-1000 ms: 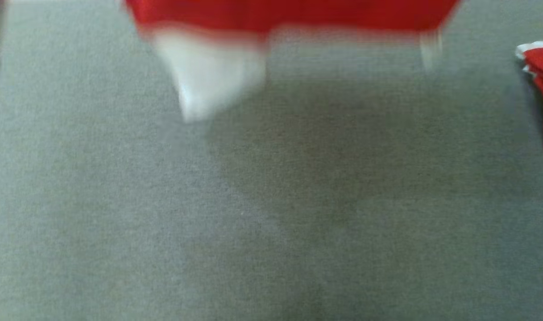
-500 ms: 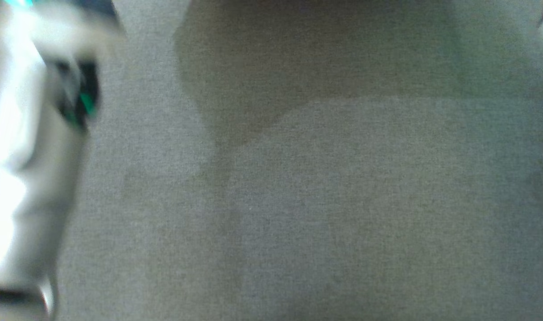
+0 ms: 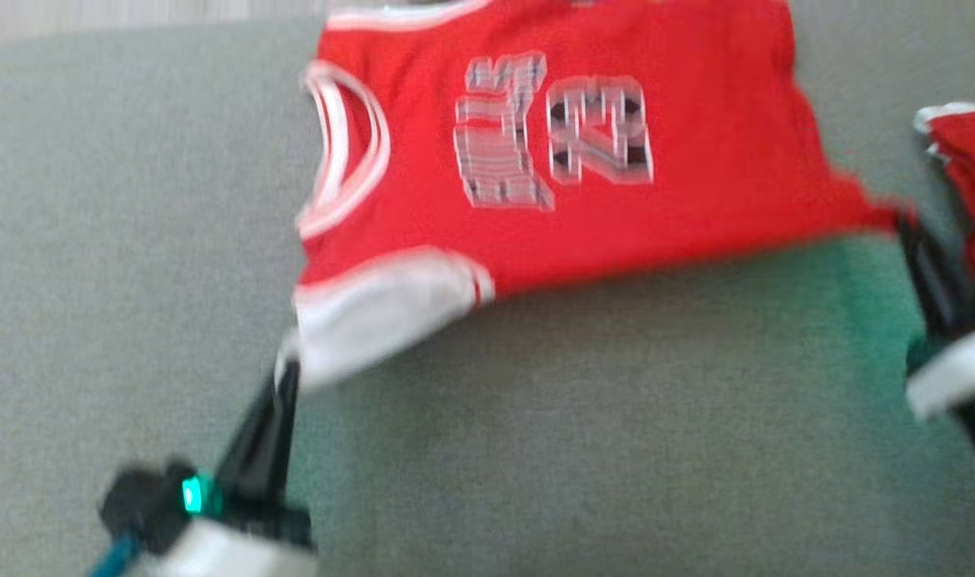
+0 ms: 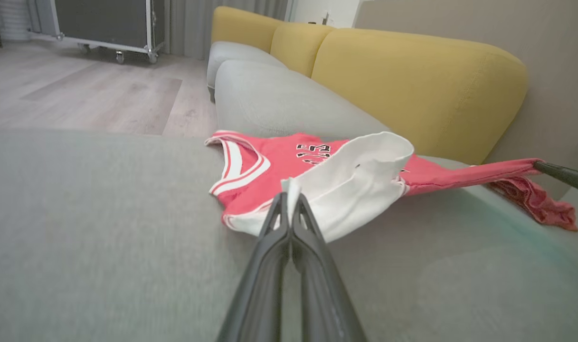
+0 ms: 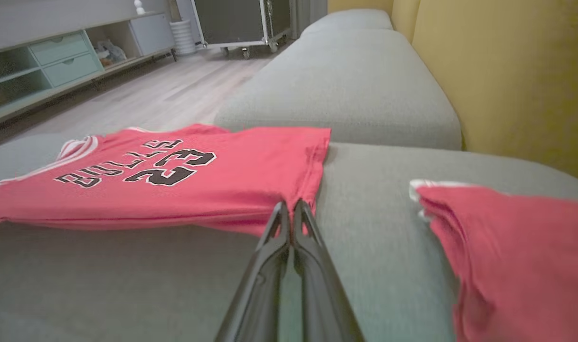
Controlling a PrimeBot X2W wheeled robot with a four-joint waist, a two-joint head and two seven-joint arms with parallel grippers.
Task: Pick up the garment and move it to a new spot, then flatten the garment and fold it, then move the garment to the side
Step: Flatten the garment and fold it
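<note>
The garment (image 3: pixel 575 216) is a red sleeveless jersey with white trim and a printed number, spread across the grey sofa seat (image 3: pixel 583 449). My left gripper (image 3: pixel 287 373) is shut on a white, turned-over corner at its near left edge; in the left wrist view the closed fingertips (image 4: pixel 289 197) pinch that white flap of the garment (image 4: pixel 355 185). My right gripper (image 3: pixel 904 224) is shut on the garment's stretched near right corner, and the right wrist view shows the fingertips (image 5: pixel 291 204) clamped on the hem of the garment (image 5: pixel 198 185).
A second red cloth (image 3: pixel 972 160) lies bunched at the right of the seat, close beside my right gripper, also (image 5: pixel 516 237). Yellow back cushions (image 4: pixel 412 80) stand behind the seat. A wooden floor (image 4: pixel 89 90) lies beyond the seat's far edge.
My arms have come down a lot: the blurred views of grey cushion give way to the whole garment and both grippers. Both grippers have stayed shut.
</note>
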